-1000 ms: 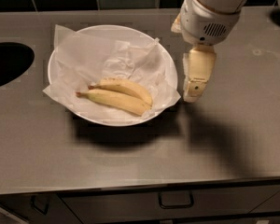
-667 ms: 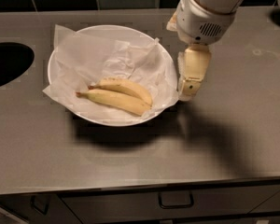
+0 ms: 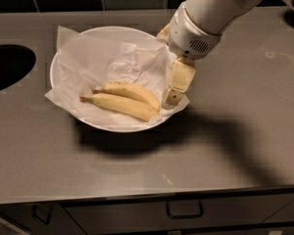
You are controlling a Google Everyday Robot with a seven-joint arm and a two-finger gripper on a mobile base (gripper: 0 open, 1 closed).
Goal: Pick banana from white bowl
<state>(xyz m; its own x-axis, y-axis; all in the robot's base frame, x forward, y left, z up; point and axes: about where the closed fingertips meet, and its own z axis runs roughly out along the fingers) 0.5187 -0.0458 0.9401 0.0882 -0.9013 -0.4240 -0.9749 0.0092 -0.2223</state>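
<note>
The white bowl (image 3: 63, 58) sits on the grey counter, left of centre, lined with crinkled white paper. Two bananas lie side by side in its front half. The banana (image 3: 120, 106) is the front one: longer, slim, pale yellow, with its thin dark stem pointing left. The shorter, plumper, speckled banana (image 3: 130, 92) lies just behind it. My gripper (image 3: 172, 97) hangs from the white arm and points down over the bowl's right rim. It is just right of the bananas' right ends and holds nothing that I can see.
A dark round opening (image 3: 5, 67) is cut into the counter at the far left. A dark tiled wall runs along the back. The counter's front edge has a drawer handle (image 3: 184, 210) below it. The arm's shadow falls right of the bowl.
The gripper has moved left, from beside the bowl's right side to over its right rim, close to the bananas. The bananas and bowl have not moved.
</note>
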